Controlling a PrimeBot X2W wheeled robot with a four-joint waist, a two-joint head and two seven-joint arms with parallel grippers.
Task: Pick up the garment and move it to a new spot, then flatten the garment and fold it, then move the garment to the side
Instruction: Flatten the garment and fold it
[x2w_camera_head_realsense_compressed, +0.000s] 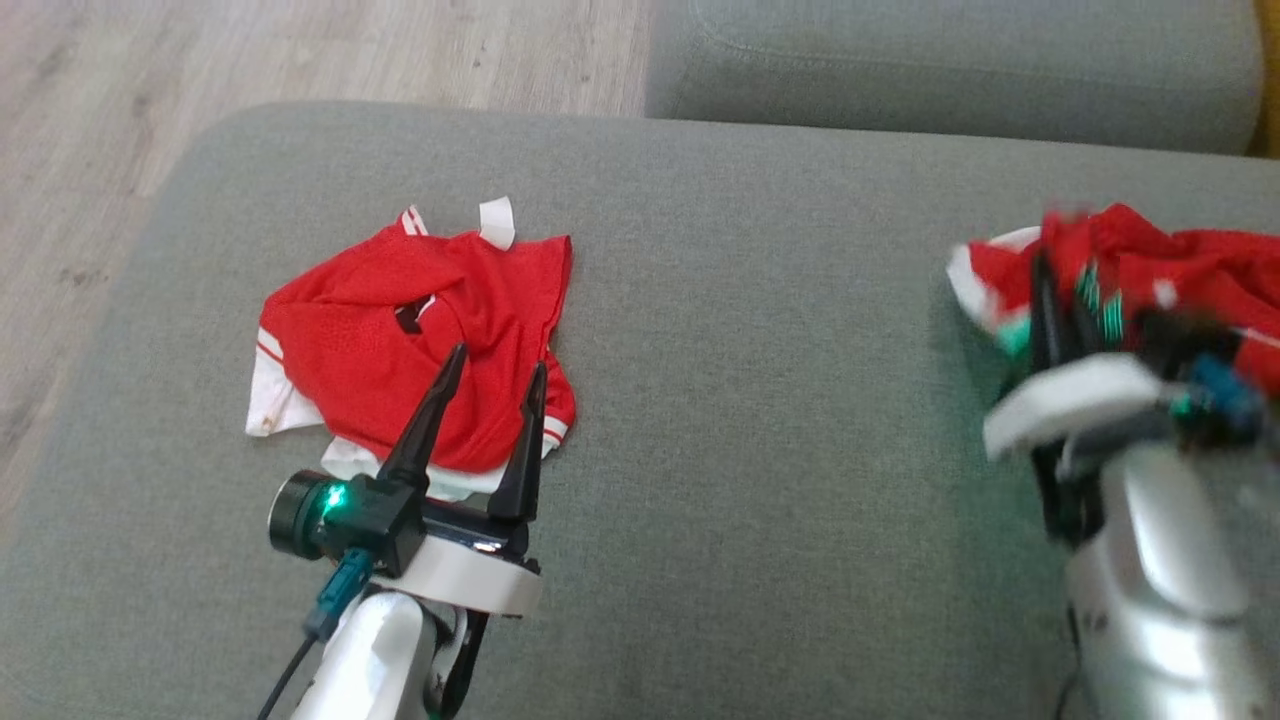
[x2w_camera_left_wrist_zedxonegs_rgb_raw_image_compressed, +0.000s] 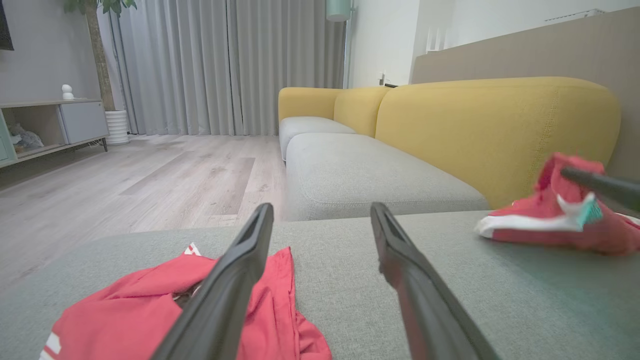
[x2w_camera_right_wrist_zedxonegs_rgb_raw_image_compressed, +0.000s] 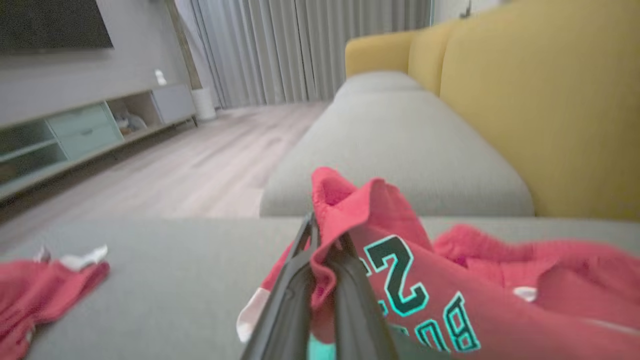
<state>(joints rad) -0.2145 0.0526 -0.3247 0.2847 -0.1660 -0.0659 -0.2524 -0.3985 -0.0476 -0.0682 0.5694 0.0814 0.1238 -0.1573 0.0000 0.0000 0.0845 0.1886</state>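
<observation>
- Garment (x2w_camera_right_wrist_zedxonegs_rgb_raw_image_compressed: 450, 300), red with teal lettering, lies bunched at the right of the grey seat cushion (x2w_camera_head_realsense_compressed: 750, 450). A fold of it is pinched between the pressed-together fingers of the right end effector (x2w_camera_right_wrist_zedxonegs_rgb_raw_image_compressed: 327, 240).
- Its lettering runs off the bottom edge of the right wrist view, so only a "2" and a "B" can be read.
- In the head view this garment is cut off by the right edge, and the right end effector there is blurred.
- Left end effector (x2w_camera_head_realsense_compressed: 500, 357) hovers with its fingers spread and holding nothing. They cover part of a second red jersey (x2w_camera_head_realsense_compressed: 420, 330).
- That jersey, trimmed in white, lies crumpled at the left of the cushion, well apart from the garment.
- Beyond are another grey seat cushion (x2w_camera_head_realsense_compressed: 950, 60), a yellow backrest (x2w_camera_left_wrist_zedxonegs_rgb_raw_image_compressed: 500, 130), wooden floor (x2w_camera_head_realsense_compressed: 100, 100) and grey curtains (x2w_camera_left_wrist_zedxonegs_rgb_raw_image_compressed: 225, 65).
</observation>
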